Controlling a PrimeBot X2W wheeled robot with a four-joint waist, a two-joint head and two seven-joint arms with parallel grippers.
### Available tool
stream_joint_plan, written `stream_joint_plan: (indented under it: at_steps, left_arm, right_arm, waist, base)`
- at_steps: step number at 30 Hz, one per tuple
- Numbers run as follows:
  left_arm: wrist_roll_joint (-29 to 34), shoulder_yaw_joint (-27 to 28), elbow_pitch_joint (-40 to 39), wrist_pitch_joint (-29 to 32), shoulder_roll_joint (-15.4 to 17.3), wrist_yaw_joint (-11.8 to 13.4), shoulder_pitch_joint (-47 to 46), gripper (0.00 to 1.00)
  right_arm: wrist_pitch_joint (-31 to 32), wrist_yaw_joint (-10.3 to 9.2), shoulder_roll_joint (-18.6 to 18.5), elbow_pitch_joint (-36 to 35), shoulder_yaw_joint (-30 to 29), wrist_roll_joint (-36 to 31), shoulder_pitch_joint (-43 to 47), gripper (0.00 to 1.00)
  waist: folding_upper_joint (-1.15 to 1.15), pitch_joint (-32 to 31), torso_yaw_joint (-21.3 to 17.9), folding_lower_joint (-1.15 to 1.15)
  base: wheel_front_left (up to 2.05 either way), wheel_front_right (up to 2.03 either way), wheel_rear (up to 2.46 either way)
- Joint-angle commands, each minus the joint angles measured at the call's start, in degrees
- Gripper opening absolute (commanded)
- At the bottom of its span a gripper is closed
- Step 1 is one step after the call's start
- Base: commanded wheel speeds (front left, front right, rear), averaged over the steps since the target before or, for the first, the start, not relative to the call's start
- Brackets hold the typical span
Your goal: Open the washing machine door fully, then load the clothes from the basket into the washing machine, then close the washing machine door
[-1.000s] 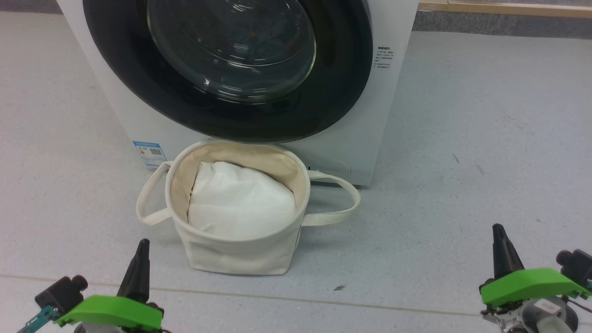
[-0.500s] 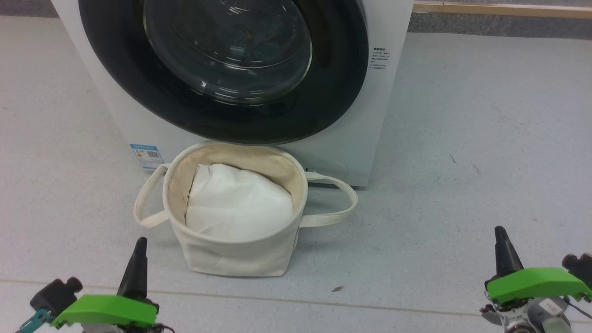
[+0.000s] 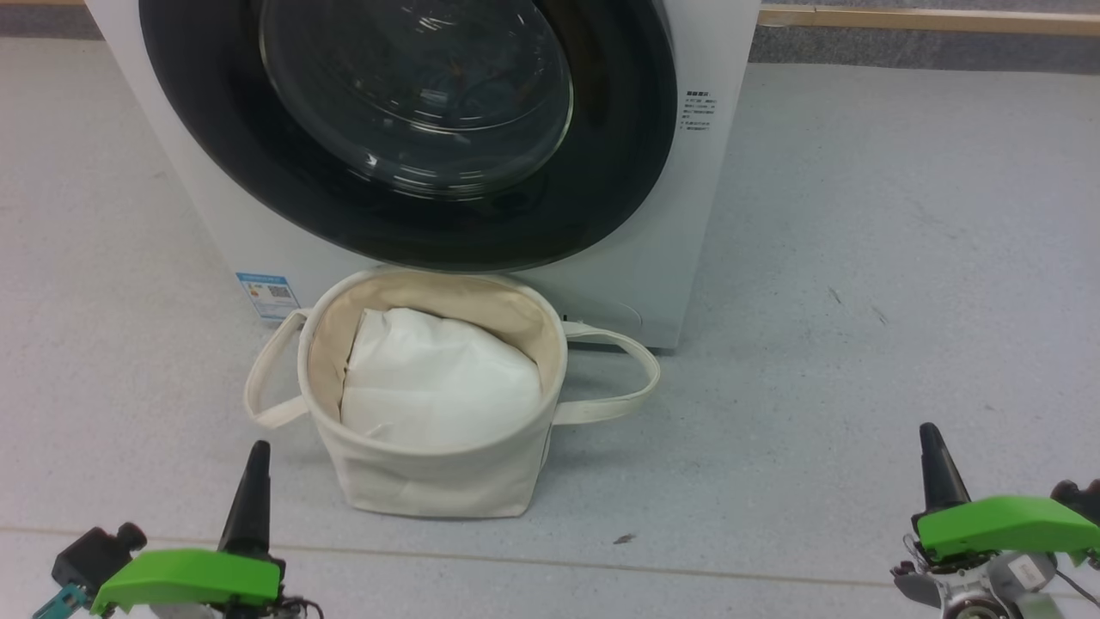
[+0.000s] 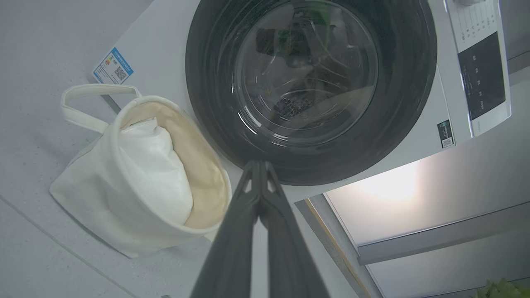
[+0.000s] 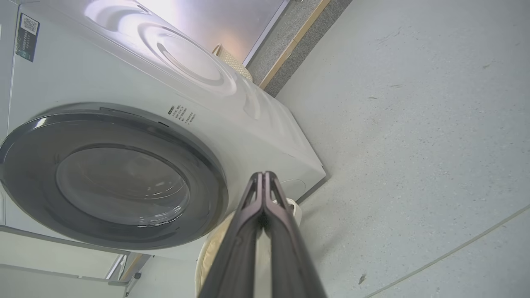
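The white washing machine stands ahead, and its door, black-rimmed with a glass bowl, sits flush against the front. The cream basket rests on the floor just before it and holds white clothes. The clothes are in plain view. My left gripper is shut and empty, near the basket's lower left. My right gripper is shut and empty, far to the basket's right. In the left wrist view the left gripper points below the door, right of the basket. In the right wrist view the right gripper points at the machine's lower corner.
A blue sticker marks the machine's lower left front. The control panel is on the machine's top strip. A wooden skirting runs along the far wall. Grey floor lies open to the right, with a seam line across the front.
The head view has drifted slightly, so the whole picture shifts left and the grippers sit a little lower. The door, the basket and both shut grippers are otherwise unchanged.
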Motion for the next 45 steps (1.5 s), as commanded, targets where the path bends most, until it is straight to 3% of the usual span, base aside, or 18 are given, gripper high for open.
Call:
stream_joint_plan:
  at_steps: [1,45]
  left_arm:
    - [-1.2,1.6,-2.4,0.6,0.3,0.1,-1.2,0.0]
    - [-21.5,6.3,-7.8,7.8,-3.3,0.2,0.9,0.0]
  right_arm:
    - [0.5,-0.01,0.0,-2.1,0.0,1.4,-1.8,0.0]
    - [7.8,-0.01,3.0,-3.8,-4.1,24.5,-1.3,0.0]
  waist:
    - [0.0,0.0,0.0,0.0]
    - [0.0,-0.9,-1.6,0.0]
  base:
    - [0.0,0.0,0.0]
    - [0.0,0.0,0.0]
